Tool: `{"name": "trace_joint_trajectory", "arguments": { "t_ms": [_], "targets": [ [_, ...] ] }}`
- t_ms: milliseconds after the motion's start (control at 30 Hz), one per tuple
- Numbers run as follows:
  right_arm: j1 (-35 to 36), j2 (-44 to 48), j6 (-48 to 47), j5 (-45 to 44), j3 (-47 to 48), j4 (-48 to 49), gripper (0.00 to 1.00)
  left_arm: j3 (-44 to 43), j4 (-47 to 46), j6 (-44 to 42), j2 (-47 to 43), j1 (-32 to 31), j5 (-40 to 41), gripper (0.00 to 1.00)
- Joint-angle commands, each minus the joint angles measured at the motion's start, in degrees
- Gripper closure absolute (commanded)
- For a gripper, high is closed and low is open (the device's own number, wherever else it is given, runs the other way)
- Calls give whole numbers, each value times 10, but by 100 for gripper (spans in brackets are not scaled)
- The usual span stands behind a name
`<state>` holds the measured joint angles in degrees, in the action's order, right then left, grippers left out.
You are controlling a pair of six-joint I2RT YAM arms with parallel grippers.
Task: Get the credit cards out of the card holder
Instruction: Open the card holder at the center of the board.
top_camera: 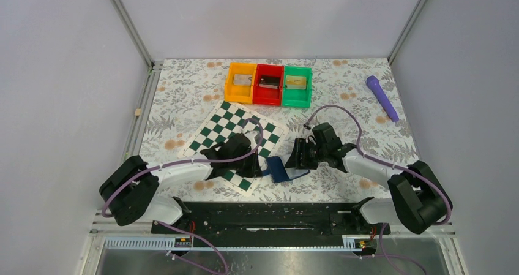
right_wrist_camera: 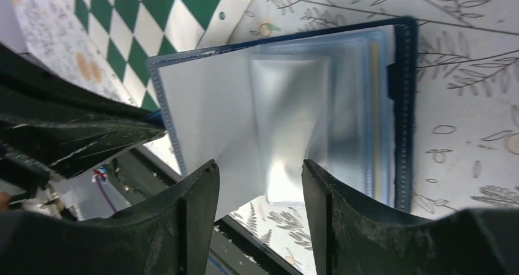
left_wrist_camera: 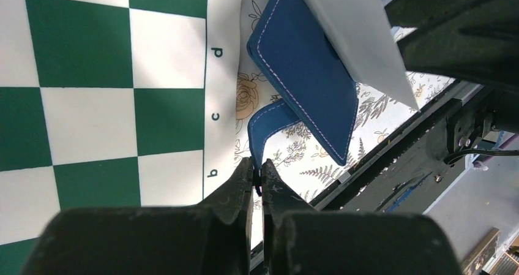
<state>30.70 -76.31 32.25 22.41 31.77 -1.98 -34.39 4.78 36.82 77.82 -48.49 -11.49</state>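
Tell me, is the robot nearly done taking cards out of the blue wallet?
Partway. Done: something flat and card-like lies in the orange plastic bin, red bin and green bin. In hand: the left gripper pinches the flat blue wallet by its strap; the right gripper hangs open over its clear pockets. Left: a silvery card seems to sit inside.

Illumination bright, diffuse, overhead; shadows faint. In the right wrist view, sleeves of the card holder (right_wrist_camera: 287, 103) show glare and blur.
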Motion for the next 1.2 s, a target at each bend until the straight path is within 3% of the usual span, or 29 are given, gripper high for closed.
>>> {"name": "trace_joint_trajectory", "arguments": {
  "t_ms": [0, 367, 567, 700, 1167],
  "targets": [
    [0, 25, 51, 69, -25, 83, 41, -29, -13, -12, 13, 4, 4, 100],
    [8, 32, 105, 99, -61, 174, 44, -39, -22, -9, 29, 3, -2, 100],
    [5, 102, -3, -96, -11, -33, 31, -35, -16, -14, 26, 5, 2, 100],
    [2, 97, -33, -139, 7, -78, 29, -29, -18, -17, 22, 4, 4, 100],
    [-2, 13, -15, -78, 4, -18, 31, -27, -30, -15, 25, 5, -8, 100]
  ]
}}
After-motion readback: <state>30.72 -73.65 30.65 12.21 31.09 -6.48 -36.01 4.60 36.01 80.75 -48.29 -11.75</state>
